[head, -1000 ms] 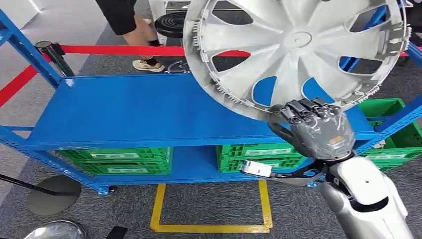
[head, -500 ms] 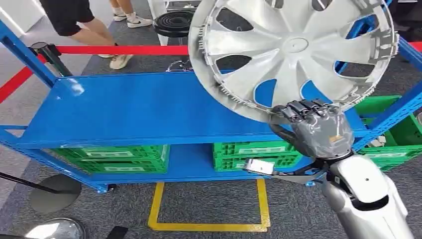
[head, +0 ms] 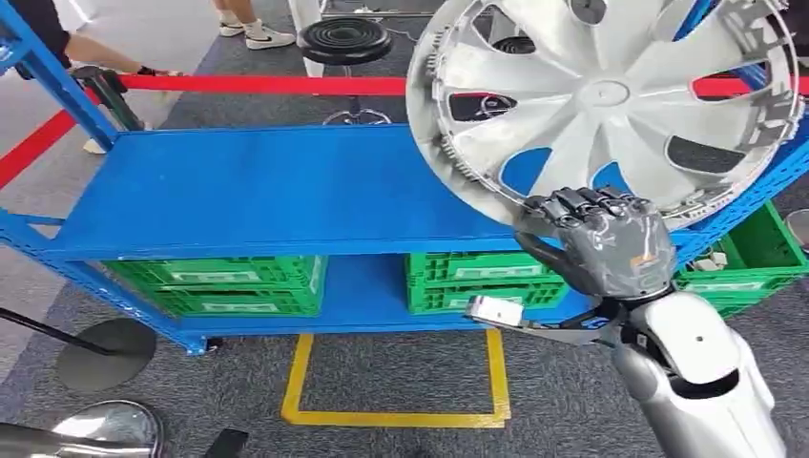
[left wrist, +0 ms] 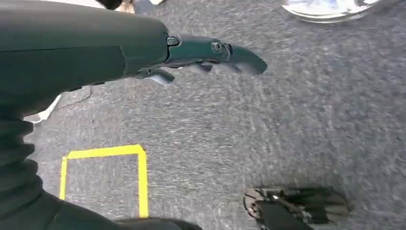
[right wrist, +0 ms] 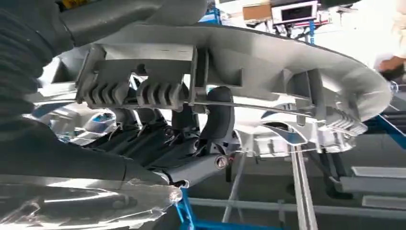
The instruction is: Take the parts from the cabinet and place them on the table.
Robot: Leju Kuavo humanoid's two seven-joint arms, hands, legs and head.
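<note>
The right hand [head: 603,250] grips a silver wheel cover [head: 601,105] by its lower rim, fingers [head: 572,205] curled over the edge. The cover stands tilted, its ribbed back face toward the head camera, held in the air above the right end of the blue shelf [head: 267,191], clear of the shelf's top board. In the right wrist view the dark fingers [right wrist: 215,120] hook under the cover's rim [right wrist: 268,62] beside its moulded clips.

The left hand [left wrist: 210,52] hangs over the grey carpet [left wrist: 287,134], holding nothing, its fingers stretched out, near a yellow taped rectangle [left wrist: 141,177] on the floor.

Green crates [head: 224,284] sit on the shelf's lower board, at its left and right, and more stand outside the shelf, beyond its right post. They carry pale labels [head: 482,271] whose writing is too small to read. A red barrier belt [head: 258,84] runs behind the shelf's far edge, with a black stool [head: 345,40] and a person's legs [head: 250,29] beyond it
</note>
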